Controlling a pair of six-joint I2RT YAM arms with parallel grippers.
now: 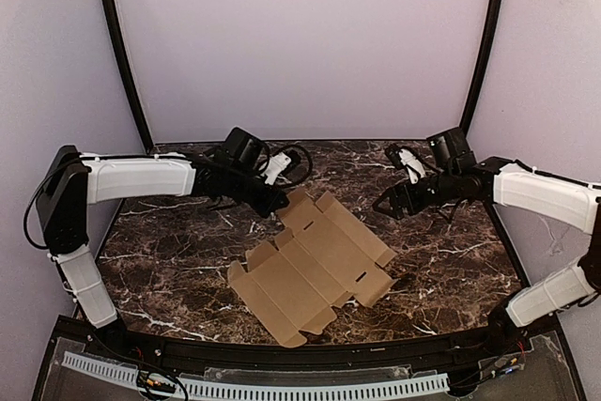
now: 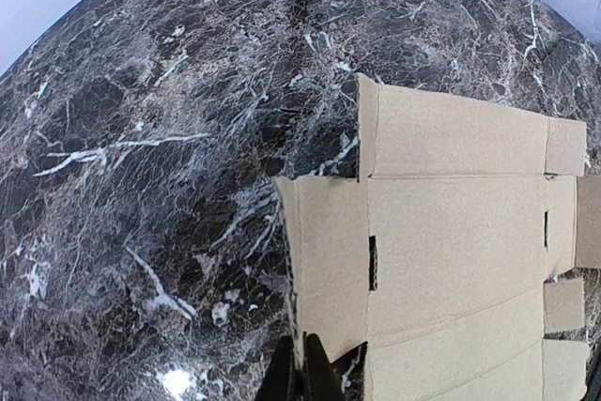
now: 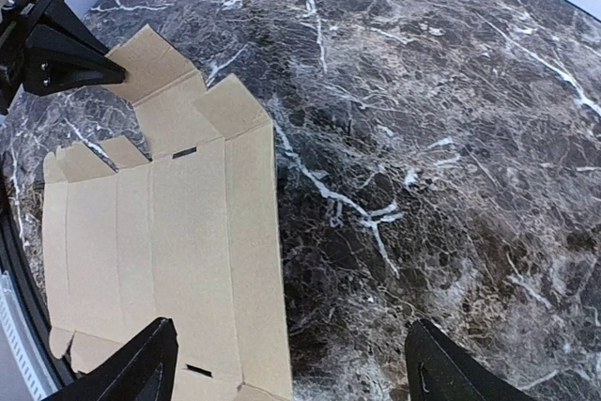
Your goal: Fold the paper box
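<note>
- Paper box (image 1: 315, 265): unfolded, lying flat as a brown die-cut sheet on the dark marble table (image 1: 188, 232), about midway between the two arms and nearer the front edge than the back.
- Set at a slant to the table edge, one corner aimed at the near edge.
- Creases and long panels running from far-left to near-right; outline from above close to square, so no clear long axis beyond that of the panels.
- Notched, flapped end turned toward the far-left, at the left gripper (image 1: 279, 206); the opposite end facing near-right.
- Two narrow slots cut into the panels, seen in the left wrist view on the paper box (image 2: 451, 232).
- Left gripper (image 2: 300, 368): fingertips pressed together at the edge of a far-left flap, a sliver of cardboard showing between them, so pinching that flap.
- Right gripper (image 1: 385, 204): fingers spread wide, gripping nothing, held above bare marble just off the sheet's far-right edge and pointing left.
- From the right wrist, the right gripper (image 3: 288, 326) straddling that long straight edge of the paper box (image 3: 188, 232).
</note>
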